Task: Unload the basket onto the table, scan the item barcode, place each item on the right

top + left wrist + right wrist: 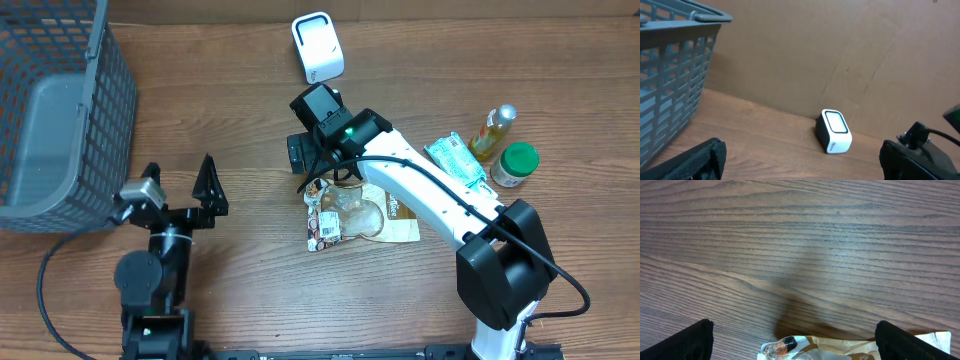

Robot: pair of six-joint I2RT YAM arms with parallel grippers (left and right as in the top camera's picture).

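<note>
The item, a brown-and-white snack packet (352,216), lies flat on the table near the middle. My right gripper (318,172) hangs open just above its far end; in the right wrist view (795,344) the packet's edge (850,349) shows low between the two black fingers, untouched. A barcode can be made out in the overhead view. The white scanner (318,47) stands at the table's back, also seen in the left wrist view as a scanner (835,131) facing up. My left gripper (180,180) is open and empty at the left, its fingers (695,161) wide apart.
A grey mesh basket (55,110) fills the far left corner, with its wall (670,80) close to the left gripper. To the right of the packet lie a green packet (456,160), a yellow bottle (493,132) and a green-lidded jar (516,165).
</note>
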